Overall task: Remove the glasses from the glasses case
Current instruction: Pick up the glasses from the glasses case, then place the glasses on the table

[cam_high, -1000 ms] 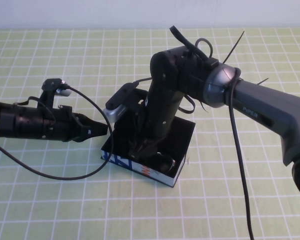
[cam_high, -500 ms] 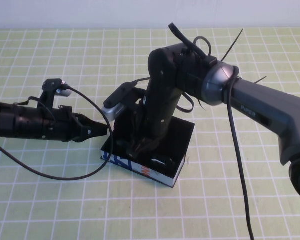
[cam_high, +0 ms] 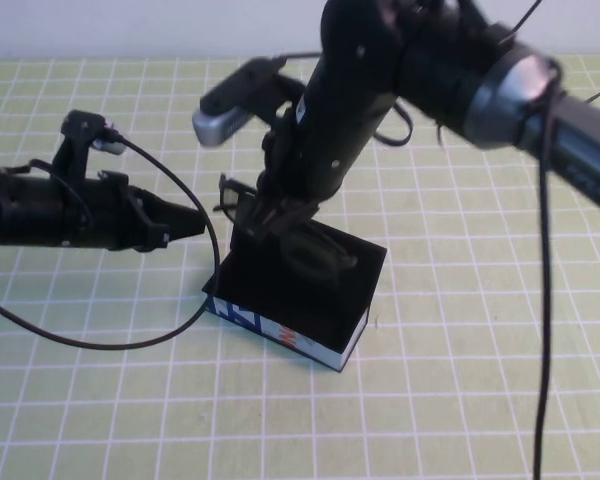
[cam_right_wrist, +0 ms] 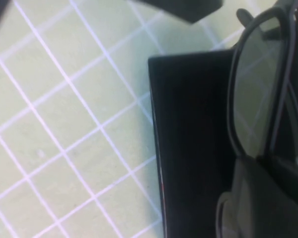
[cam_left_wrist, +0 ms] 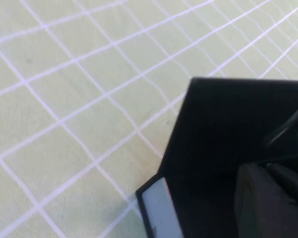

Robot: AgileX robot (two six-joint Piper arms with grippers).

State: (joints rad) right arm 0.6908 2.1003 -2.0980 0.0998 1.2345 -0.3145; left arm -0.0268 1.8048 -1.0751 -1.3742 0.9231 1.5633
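Observation:
The glasses case [cam_high: 352, 292] lies open on the green grid mat, black inside, with a white-and-blue printed side facing me. My right gripper [cam_high: 270, 215] hangs just above its left half, shut on the black glasses [cam_high: 312, 252], which are lifted clear of the case interior and tilted. In the right wrist view a lens of the glasses [cam_right_wrist: 258, 99] shows above the case [cam_right_wrist: 188, 148], right in front of the right gripper [cam_right_wrist: 268, 166]. My left gripper [cam_high: 188, 225] points at the case's back-left corner from the left, shut and empty, a little apart from it. The left wrist view shows the case [cam_left_wrist: 213, 124].
A grey camera module [cam_high: 223, 112] juts out from the right wrist to the left of the arm. The left arm's black cable [cam_high: 110, 345] loops over the mat to the left of the case. Green grid mat surrounds the case on all sides.
The right gripper closed on the glasses inside the case and rose with them, the arm swinging up and back. The left gripper rose from the case corner.

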